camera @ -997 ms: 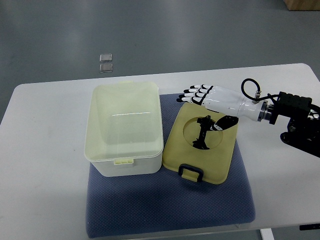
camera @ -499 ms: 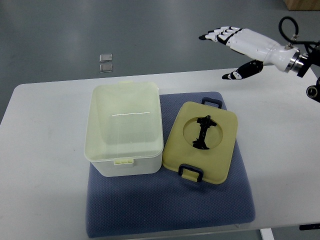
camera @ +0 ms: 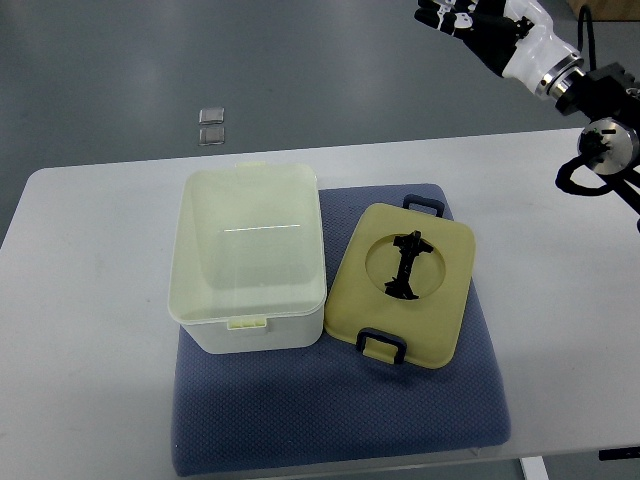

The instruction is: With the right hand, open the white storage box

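Note:
The white storage box (camera: pixel 250 260) stands open on a blue mat (camera: pixel 340 410), its inside bare. Its cream lid (camera: pixel 405 285) lies flat on the mat just right of the box, with a black handle in a round recess and black clips at the near and far ends. My right hand (camera: pixel 470 20) is raised high at the top right corner, far from the lid, partly cut off by the picture's edge; its fingers hold nothing. The left arm does not show.
The mat lies on a white table (camera: pixel 90 330). Two small clear squares (camera: pixel 211 126) lie on the grey floor beyond the table's far edge. The right arm's black wrist and cables (camera: pixel 600 120) hang over the table's far right corner.
My right hand rose from just above the lid's far edge, up and to the right, to the picture's top right corner. Box and lid stayed put.

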`<action>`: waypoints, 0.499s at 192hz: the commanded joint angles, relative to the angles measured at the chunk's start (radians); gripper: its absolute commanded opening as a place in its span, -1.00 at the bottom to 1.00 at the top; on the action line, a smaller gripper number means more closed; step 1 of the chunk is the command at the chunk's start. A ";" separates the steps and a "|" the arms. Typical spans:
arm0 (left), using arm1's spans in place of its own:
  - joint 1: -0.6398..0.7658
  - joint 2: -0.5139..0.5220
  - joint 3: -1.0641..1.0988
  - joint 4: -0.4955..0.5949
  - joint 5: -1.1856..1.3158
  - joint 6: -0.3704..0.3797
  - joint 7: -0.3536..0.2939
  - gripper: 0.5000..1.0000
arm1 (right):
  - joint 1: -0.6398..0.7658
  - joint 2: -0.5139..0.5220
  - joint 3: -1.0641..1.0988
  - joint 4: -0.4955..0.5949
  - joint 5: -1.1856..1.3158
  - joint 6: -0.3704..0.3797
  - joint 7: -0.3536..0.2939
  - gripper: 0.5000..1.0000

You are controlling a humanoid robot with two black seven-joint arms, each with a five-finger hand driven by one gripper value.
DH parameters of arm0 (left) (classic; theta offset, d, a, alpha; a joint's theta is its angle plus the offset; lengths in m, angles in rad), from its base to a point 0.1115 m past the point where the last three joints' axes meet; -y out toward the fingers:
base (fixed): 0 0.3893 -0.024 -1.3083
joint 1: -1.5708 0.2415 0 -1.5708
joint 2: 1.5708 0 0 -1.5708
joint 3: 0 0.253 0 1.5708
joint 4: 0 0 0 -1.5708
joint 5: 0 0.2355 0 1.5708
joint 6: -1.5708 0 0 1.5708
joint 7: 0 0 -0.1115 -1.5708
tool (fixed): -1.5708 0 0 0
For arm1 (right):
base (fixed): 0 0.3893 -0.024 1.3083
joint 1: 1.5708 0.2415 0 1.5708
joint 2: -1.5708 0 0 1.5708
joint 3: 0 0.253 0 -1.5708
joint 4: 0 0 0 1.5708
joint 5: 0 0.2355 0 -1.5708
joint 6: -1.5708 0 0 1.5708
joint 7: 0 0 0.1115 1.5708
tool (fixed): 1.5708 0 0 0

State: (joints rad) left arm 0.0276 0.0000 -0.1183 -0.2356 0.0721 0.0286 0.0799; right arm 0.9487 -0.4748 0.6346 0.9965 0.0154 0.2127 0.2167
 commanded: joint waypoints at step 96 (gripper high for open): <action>0.000 0.000 0.002 -0.001 0.000 -0.001 0.000 1.00 | -0.238 0.145 0.069 -0.216 0.308 0.123 0.033 0.74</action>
State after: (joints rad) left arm 0.0283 0.0000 -0.1182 -0.2363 0.0721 0.0275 0.0798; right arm 0.7315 -0.3533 0.7018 0.8202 0.3234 0.3220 0.2434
